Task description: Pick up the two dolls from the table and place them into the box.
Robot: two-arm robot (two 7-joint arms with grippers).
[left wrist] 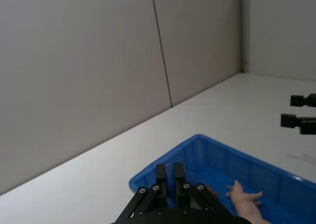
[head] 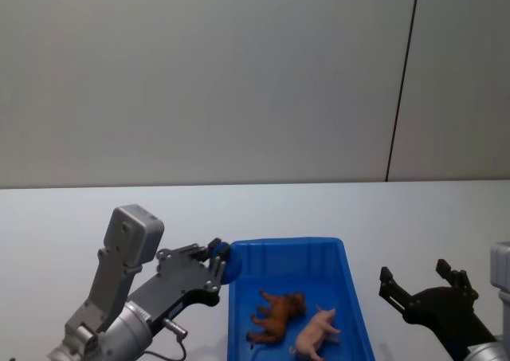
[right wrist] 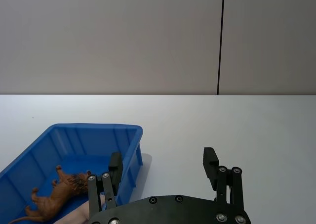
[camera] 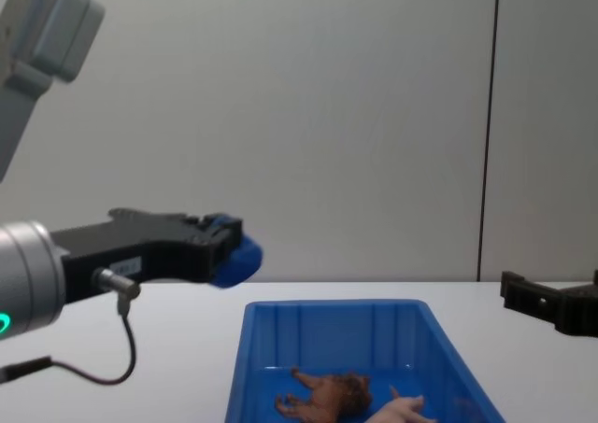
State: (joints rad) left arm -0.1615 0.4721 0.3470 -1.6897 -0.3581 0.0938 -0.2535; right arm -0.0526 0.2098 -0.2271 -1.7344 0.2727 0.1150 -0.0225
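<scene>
Left of the box [head: 349, 275]: left claw [head: 217, 261] hovering at its far left corner, fingers closed on a blue object. Inside the box: brown doll [head: 276, 314] lying on the floor, pink doll [head: 317, 331] just right of it. Right of the box: right claw [head: 416, 285] hovering over the desk [head: 64, 217], fingers spread wide, empty.

Soft, even, shadowless light fills the scene, leaving only a faint shadow beside the bright blue ribbed plastic bin [right wrist: 74, 150] on the plain white tabletop [right wrist: 237, 125] (no glare anywhere), with focus reasonably crisp throughout.
</scene>
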